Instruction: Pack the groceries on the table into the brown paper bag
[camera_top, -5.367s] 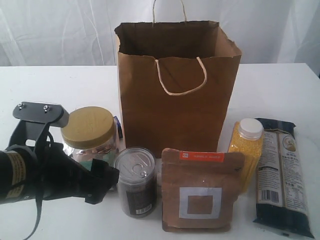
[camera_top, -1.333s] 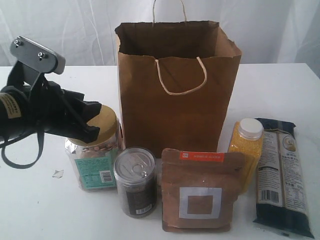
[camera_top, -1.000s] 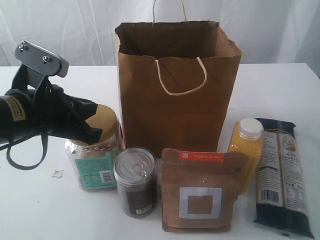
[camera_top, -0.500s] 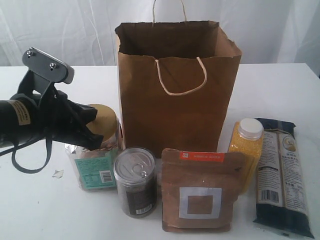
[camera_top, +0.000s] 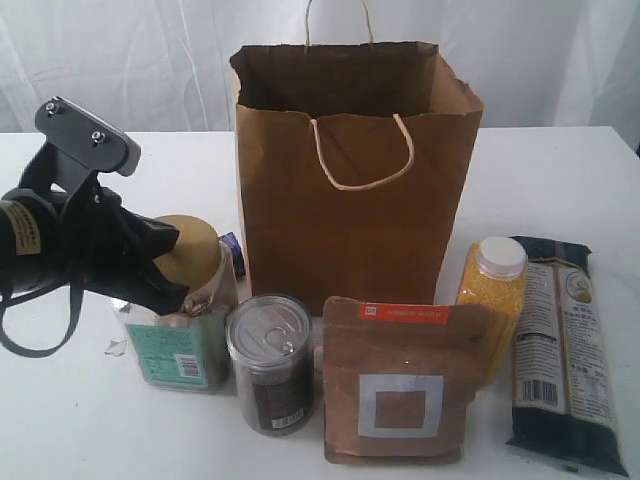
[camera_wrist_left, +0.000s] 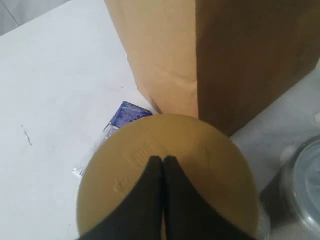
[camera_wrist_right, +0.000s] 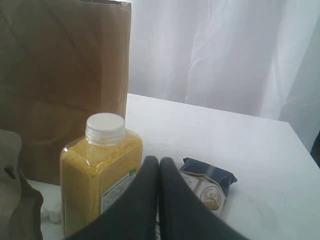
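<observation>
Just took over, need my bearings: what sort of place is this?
Likely a staged test bench, not a shop: plain white table, white curtain behind, groceries lined up by a paper bag.

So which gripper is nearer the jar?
Left. The left gripper sits shut over the jar; the right gripper is off by the yellow bottle.

gold-lidded clear jar (camera_top: 188, 335): apparently tilted | brown paper bag (camera_top: 350, 200): upright, open

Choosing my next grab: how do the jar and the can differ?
The jar leans, shut left fingers on its gold lid; the can stands upright, no fingers on it. The jar is wider; the can has a metal pull-tab top. Both are clear-walled.
</observation>
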